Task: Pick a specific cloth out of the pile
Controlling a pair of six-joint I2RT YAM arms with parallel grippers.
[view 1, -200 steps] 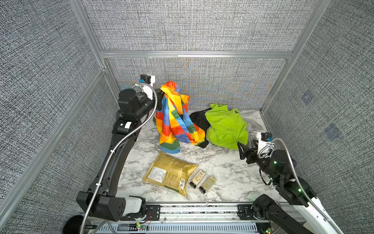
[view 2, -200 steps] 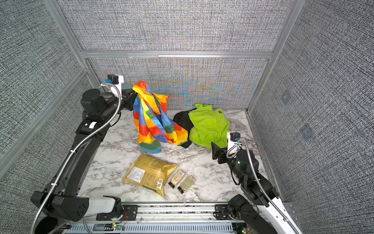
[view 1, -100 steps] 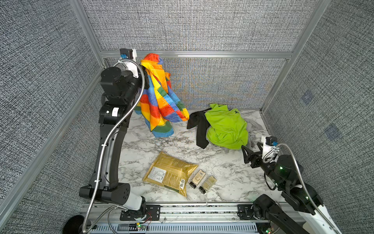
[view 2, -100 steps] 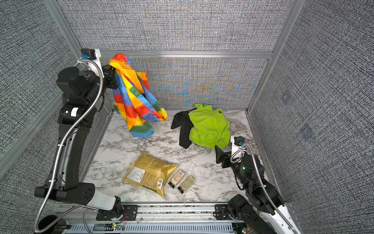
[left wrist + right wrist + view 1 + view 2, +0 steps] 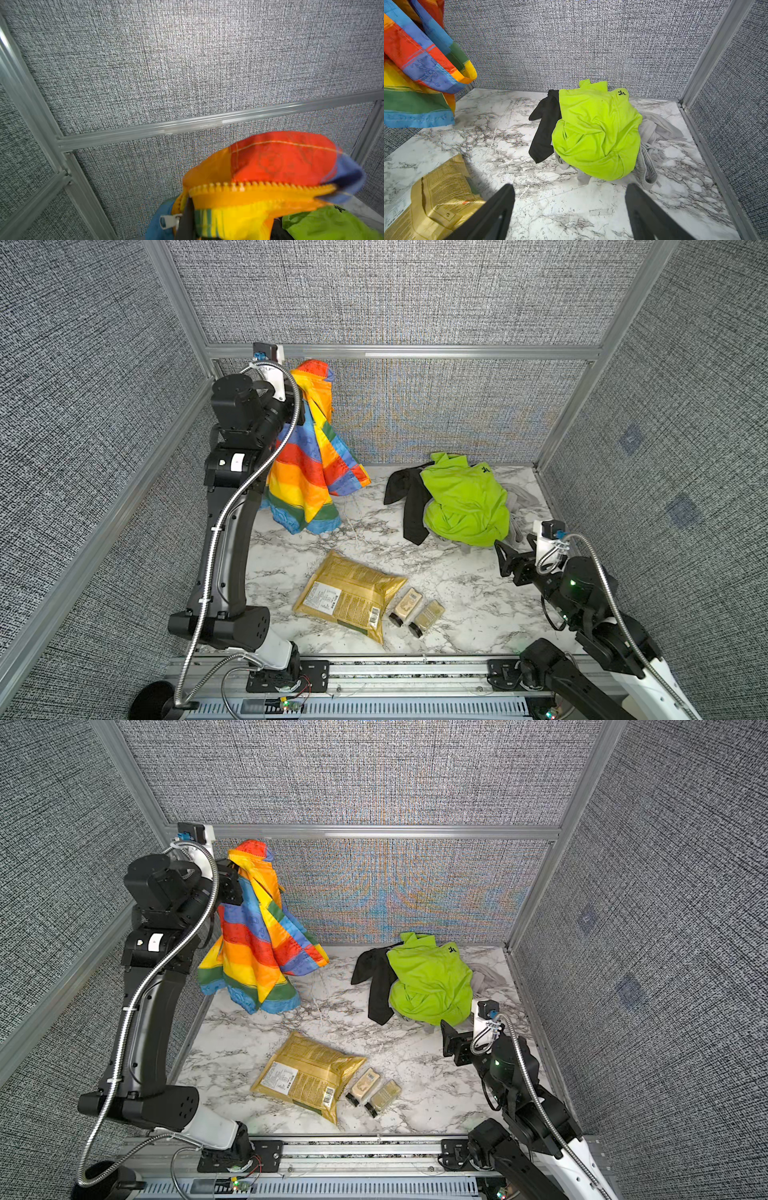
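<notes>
The cloth (image 5: 307,472) (image 5: 253,952), in red, orange, yellow, green and blue blocks, hangs high at the back left. My left gripper (image 5: 232,882) is shut on its top edge by an orange zipper (image 5: 259,187); one dark finger (image 5: 187,218) shows against the fabric. The pile (image 5: 461,502) (image 5: 428,977) lies at the back right: a lime-green shirt (image 5: 596,133) on top, a black garment (image 5: 546,128) to its left, a grey one (image 5: 652,128) to its right. My right gripper (image 5: 503,558) (image 5: 569,187) hovers open and empty just in front of the pile.
A gold pouch (image 5: 349,597) lies front centre on the marble table (image 5: 457,593), with two small jars (image 5: 417,608) beside it. Grey fabric walls with aluminium posts close in three sides. A metal rail (image 5: 395,668) runs along the front.
My left gripper has lifted the cloth up and to the left, away from the pile, and the black garment has stayed on the table. The right gripper has drawn back slightly from the pile.
</notes>
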